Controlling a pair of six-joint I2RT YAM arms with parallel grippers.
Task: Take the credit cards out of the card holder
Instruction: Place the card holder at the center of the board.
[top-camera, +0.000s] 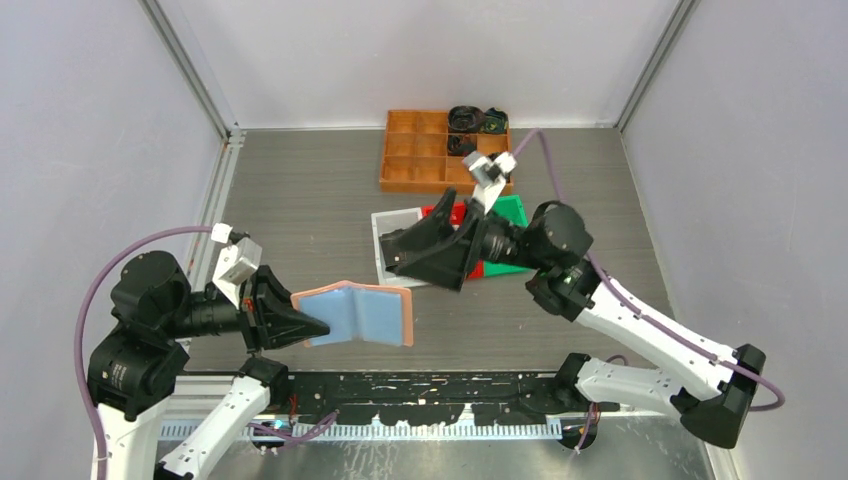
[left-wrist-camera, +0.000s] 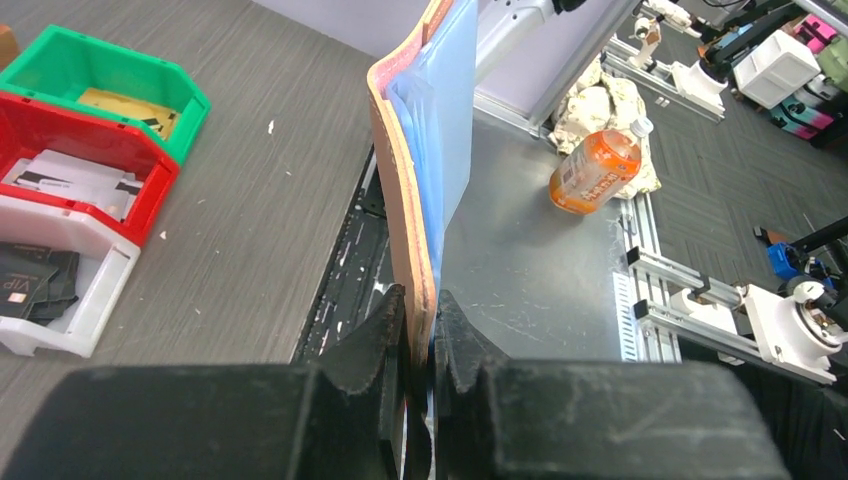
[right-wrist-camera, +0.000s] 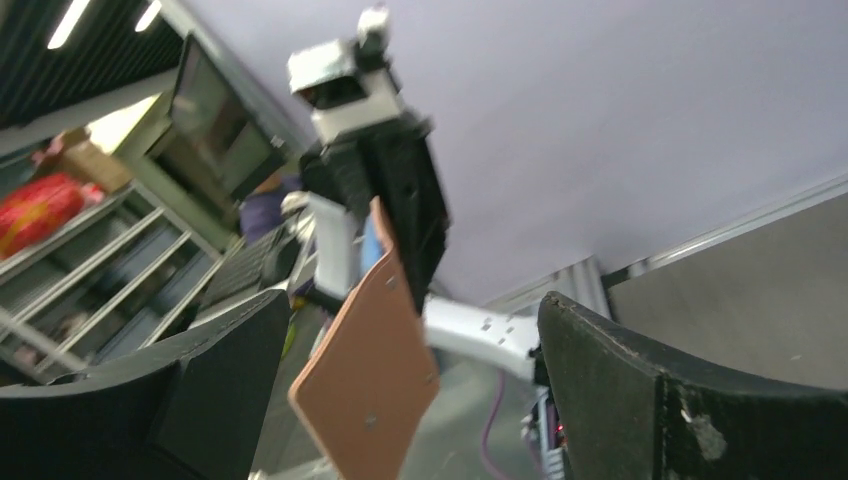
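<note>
Holding the card holder (top-camera: 355, 313) in the air over the near edge of the table (top-camera: 300, 200): the left gripper (top-camera: 318, 327) is clamped on its left end. Long axis runs sideways, straight out from the fingers toward the right arm. It's spread open, blue pockets up in the top view.

Left wrist view has it edge-on, with the 2 fingers (left-wrist-camera: 385, 330) pinching the tan cover and blue pockets together. Only that view shows dark credit cards (left-wrist-camera: 30, 285) in the white bin (left-wrist-camera: 100, 300).

Right wrist view shows the tan back instead, framed between the 2 spread fingers of the right gripper (top-camera: 405, 262), touching neither. Can't tell if any pocket holds a card.
</note>
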